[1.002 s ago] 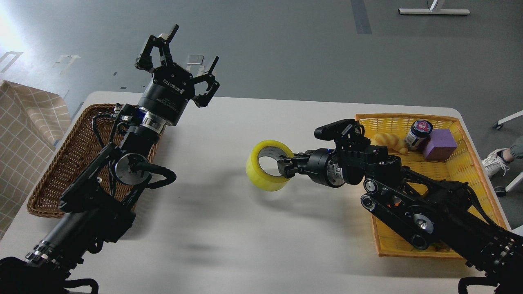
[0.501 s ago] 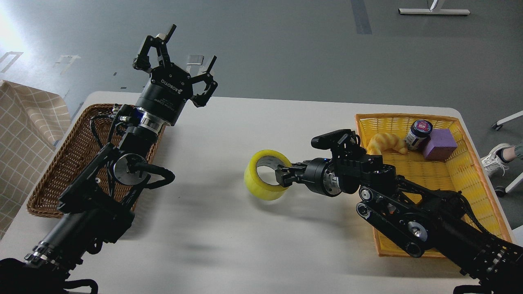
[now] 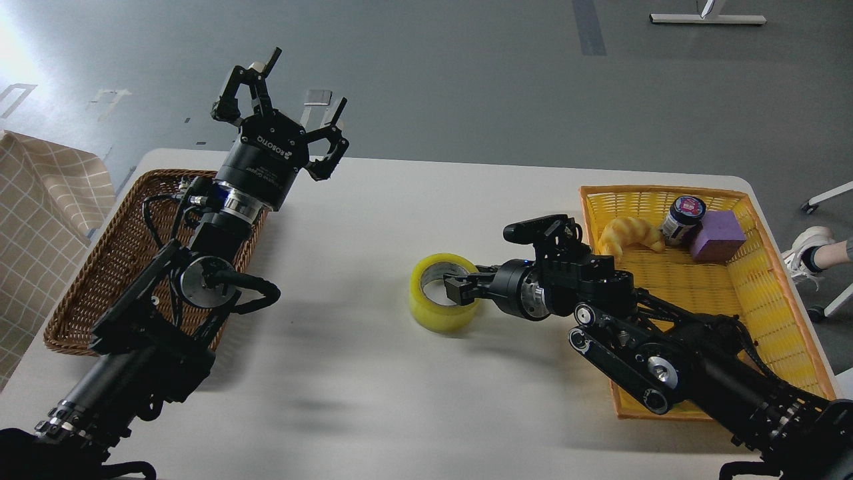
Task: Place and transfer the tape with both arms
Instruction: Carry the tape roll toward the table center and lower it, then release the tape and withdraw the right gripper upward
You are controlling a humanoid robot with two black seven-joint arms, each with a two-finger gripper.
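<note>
Lower than a moment ago, the wide roll of translucent yellow packing tape (image 3: 443,301) now sits with its bottom edge on or just above the pale worktop (image 3: 373,387), and it has tipped so that its grey-white core opening faces more upward. It stays pinched at its right wall by the right arm's black two-finger gripper (image 3: 455,288), whose fingers (image 3: 456,291) close over the rim, one seemingly inside the core and one outside. That roll lies near the middle of the worktop, well left of the yellow woven plastic basket (image 3: 773,293), and its axis tilts up and slightly left rather than lying level. Inside that basket, at its far end, rest a yellow croissant-shaped toy (image 3: 630,235), a dark-lidded jar (image 3: 683,217) just right of it, and a purple block (image 3: 716,237) touching the jar. Far to the left of the roll, the left arm's black two-finger gripper (image 3: 293,97) points up and away with its fingers spread wide and nothing between them, having drifted a little leftward. Beneath that arm sits a brown wicker basket (image 3: 100,267) on the worktop's left edge; its visible inside shows no contents.
</note>
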